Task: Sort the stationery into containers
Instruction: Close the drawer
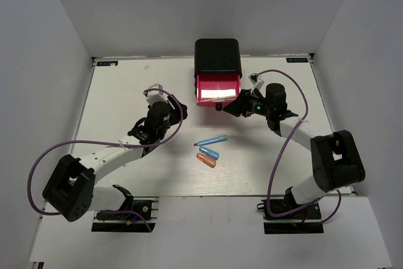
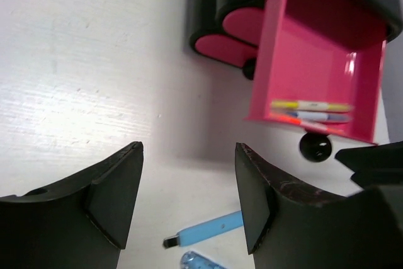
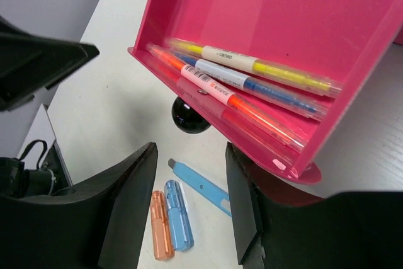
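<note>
Half open and empty, right claw (image 3: pixel 190 159) hangs just before the round black knob (image 3: pixel 191 116) of a glossy pink drawer (image 3: pixel 264 4), pulled out across the upper right; three slim markers (image 3: pixel 252 83) lie inside along its front wall. Lower down, a flat blue pen (image 3: pixel 201 187) and two stubby capsules (image 3: pixel 178 215) rest on the matte white table (image 3: pixel 113 92). Left claw (image 2: pixel 189 155) is spread, holding nothing

A white table (image 1: pixel 126 80) fills the middle, boxed in by plain pale grey panels: a left wall (image 1: pixel 38 61), a right wall (image 1: pixel 371 42) and a far wall (image 1: pixel 201 4). A small label (image 1: pixel 107 63) sits at the table's far left corner, a second label (image 1: pixel 296 60) at its far right. The light is soft and even, with faint shadows
</note>
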`<state>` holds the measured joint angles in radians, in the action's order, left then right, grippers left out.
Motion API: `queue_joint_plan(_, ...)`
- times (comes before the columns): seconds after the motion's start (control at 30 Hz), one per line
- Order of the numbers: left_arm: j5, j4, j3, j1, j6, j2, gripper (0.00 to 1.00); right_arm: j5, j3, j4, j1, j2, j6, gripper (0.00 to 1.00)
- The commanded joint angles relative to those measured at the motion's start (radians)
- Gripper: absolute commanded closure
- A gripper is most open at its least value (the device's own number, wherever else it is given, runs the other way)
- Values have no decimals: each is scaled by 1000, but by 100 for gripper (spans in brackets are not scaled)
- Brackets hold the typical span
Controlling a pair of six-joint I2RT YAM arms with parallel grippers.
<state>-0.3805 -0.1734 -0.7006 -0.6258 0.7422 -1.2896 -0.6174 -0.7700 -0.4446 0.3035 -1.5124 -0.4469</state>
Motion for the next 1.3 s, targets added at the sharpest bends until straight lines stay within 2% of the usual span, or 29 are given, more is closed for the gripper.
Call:
queue_joint_plan(0.0,-28,20,38,3,25,78,30,36,-2,9,8,-11,-49,46)
queue_joint_plan(0.17,-18,40,96,3,25,130,30,65,-3,26,17,-19,-76,46)
queue_joint_plan(0.63,167,-199,168,-17,14,113,30,209,-28,41,60,-26,-162,46)
queue_joint_plan(1.07,195,-232,196,-17,14,104,30,277,-15,-26,94,1,-239,46)
queue_joint_plan(1.27,195,-232,205,-17,14,104,30,311,-20,-63,101,4,-216,46)
